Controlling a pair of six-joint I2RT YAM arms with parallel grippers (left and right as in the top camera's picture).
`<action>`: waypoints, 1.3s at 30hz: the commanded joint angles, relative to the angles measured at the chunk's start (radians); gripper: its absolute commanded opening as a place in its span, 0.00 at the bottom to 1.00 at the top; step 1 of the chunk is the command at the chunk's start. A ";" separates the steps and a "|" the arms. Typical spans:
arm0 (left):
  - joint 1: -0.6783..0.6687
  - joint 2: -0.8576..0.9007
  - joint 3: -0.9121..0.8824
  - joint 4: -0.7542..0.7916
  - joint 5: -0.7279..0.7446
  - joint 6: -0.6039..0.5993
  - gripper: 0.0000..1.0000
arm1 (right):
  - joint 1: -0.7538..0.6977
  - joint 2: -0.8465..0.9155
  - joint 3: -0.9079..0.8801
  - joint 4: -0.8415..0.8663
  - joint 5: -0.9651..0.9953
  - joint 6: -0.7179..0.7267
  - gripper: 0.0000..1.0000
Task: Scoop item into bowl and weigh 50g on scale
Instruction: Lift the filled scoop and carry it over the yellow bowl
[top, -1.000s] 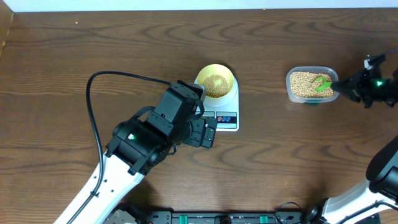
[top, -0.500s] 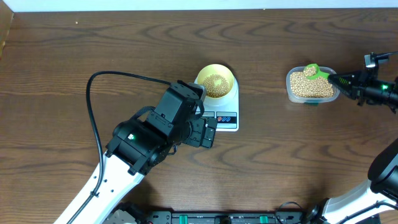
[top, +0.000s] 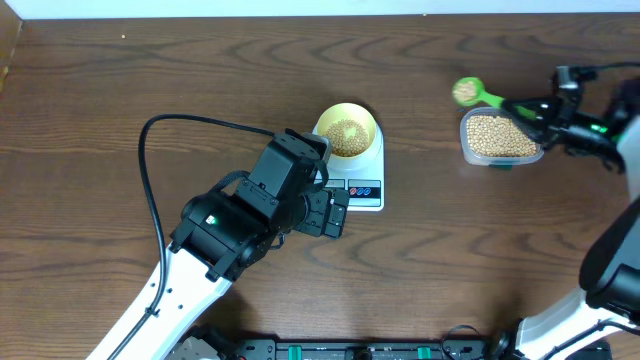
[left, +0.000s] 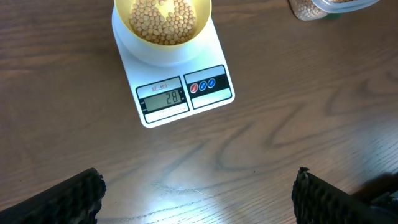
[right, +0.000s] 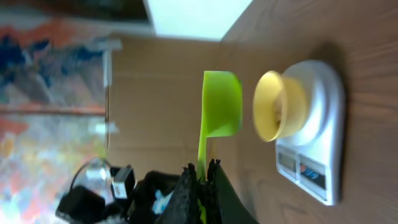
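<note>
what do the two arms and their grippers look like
Left arm: white lower link, black boxy wrist with a green light, a black cable looping alongside. Its pads are black and textured. Right arm: black, green light, white lower link; slim black fingers.

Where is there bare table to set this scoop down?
Bare wood lies between the scale and the tub, on the robot's side of the tub, and across the far left of the table. Crowded: around the bowl, where the left arm hangs beside the scale.
</note>
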 joint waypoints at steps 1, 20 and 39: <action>0.003 -0.003 0.016 -0.003 -0.005 0.001 0.98 | 0.139 0.008 -0.004 0.018 -0.075 -0.019 0.01; 0.003 -0.003 0.016 -0.003 -0.005 0.001 0.98 | 0.478 0.008 -0.004 0.522 0.115 0.404 0.01; 0.003 -0.003 0.016 -0.003 -0.005 0.001 0.98 | 0.620 0.008 -0.004 0.541 0.431 0.322 0.01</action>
